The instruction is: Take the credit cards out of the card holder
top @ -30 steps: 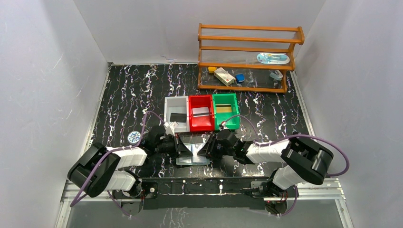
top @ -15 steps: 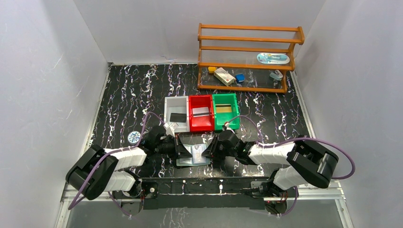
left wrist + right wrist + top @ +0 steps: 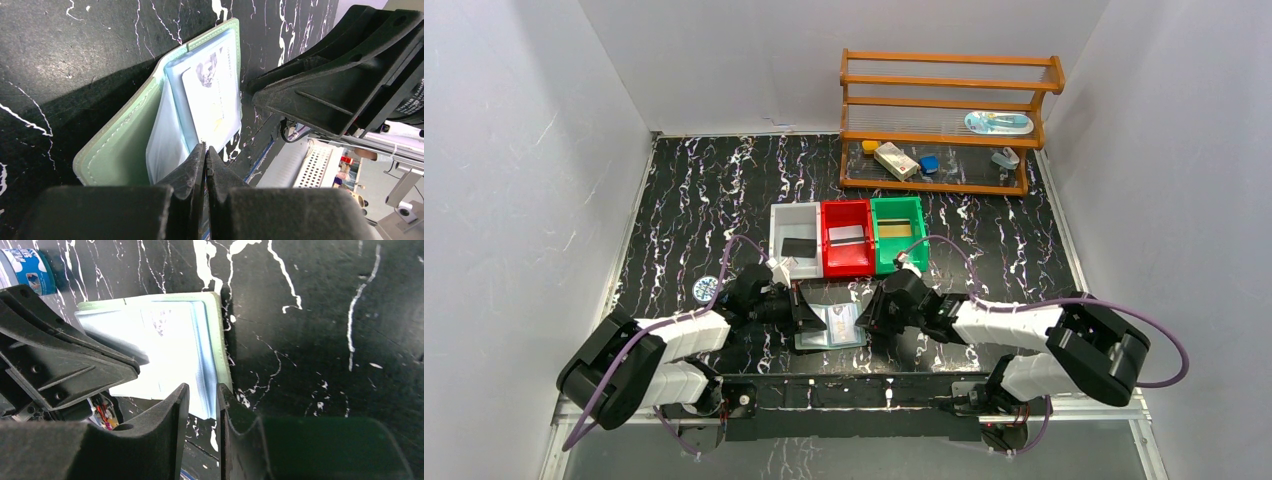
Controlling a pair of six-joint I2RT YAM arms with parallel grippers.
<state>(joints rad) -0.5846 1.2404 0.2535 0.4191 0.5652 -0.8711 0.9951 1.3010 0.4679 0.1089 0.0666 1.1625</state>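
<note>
The card holder (image 3: 829, 327) lies open at the middle of the bench's (image 3: 694, 200) front edge, on black, white-veined marble. One pale card (image 3: 212, 105) shows in its clear pockets (image 3: 165, 145). The left jaws are clenched at the pockets' edge. The right jaws straddle the opposite edge, and I cannot tell whether they grip. Beyond stand a white bin (image 3: 776, 235), a red bin (image 3: 826, 240) and a green bin (image 3: 921, 240). A wooden rack (image 3: 944, 85) fills the far right corner, and white walls (image 3: 524, 150) enclose everything.

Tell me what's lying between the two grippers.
The open card holder lies between the left gripper and right gripper, a pale card in its clear pocket; the top view shows it.
</note>
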